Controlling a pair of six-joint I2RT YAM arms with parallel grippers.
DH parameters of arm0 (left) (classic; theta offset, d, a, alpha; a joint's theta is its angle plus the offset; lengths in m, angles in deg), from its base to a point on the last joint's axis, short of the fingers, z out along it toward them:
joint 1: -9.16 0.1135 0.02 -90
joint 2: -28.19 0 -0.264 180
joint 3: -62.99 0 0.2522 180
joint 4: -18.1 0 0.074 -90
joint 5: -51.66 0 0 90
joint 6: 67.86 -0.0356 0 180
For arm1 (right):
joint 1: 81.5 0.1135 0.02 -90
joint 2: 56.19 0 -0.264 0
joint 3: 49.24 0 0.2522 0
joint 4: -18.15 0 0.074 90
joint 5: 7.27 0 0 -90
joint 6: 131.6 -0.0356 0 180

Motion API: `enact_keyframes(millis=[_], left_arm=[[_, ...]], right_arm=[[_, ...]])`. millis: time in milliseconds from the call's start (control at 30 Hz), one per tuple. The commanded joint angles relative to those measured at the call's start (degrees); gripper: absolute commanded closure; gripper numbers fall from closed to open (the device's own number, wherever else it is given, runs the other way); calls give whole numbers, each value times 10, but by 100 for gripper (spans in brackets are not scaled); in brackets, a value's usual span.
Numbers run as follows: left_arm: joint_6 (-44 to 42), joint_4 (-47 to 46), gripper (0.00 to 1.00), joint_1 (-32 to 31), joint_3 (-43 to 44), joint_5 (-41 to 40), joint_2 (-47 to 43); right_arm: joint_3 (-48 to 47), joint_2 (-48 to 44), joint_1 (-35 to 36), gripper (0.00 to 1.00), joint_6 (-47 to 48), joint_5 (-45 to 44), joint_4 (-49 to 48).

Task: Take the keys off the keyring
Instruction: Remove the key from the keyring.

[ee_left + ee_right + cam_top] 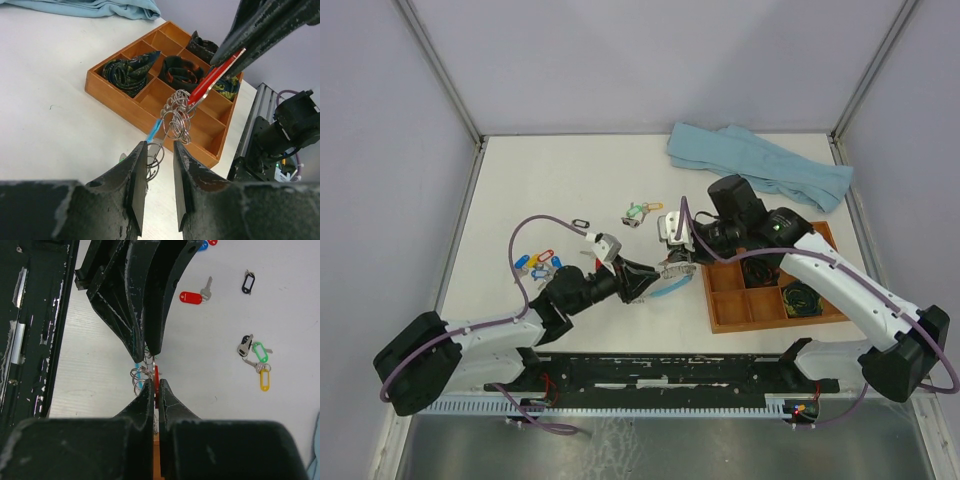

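White tabletop (pixel 520 170), and your keyring (pixel 176 117) is held up off it right by the wooden tray (pixel 115 97) (rolled-up fabric (pixel 130 72) inside). Your right gripper (pixel 227 62) is clamped tight on the red-tagged key (pixel 206 86). Your left gripper (pixel 160 152) straddles the keyring's lower end, jaws narrowly apart.

The left pincer (pixel 159 146), jaws apart, straddles loops hanging from the keyring (pixel 177 117); the right pincer (pixel 220 62) clamps a red-tagged key (pixel 206 86) beside the wooden tray (pixel 115 100).
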Motion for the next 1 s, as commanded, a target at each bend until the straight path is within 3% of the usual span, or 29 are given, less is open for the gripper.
enact_keyframes(millis=[0,600,967], left_arm=[[-68,-56,66,-19,14,-60,1],[-193,-118,62,-31,-41,-16,-57],[-264,-44,61,-49,-26,-36,-71]], right_arm=[[-37,1,-9,99,-8,40,-13],[-43,13,-22,99,-32,92,-10],[-46,12,-28,99,-41,109,-10]])
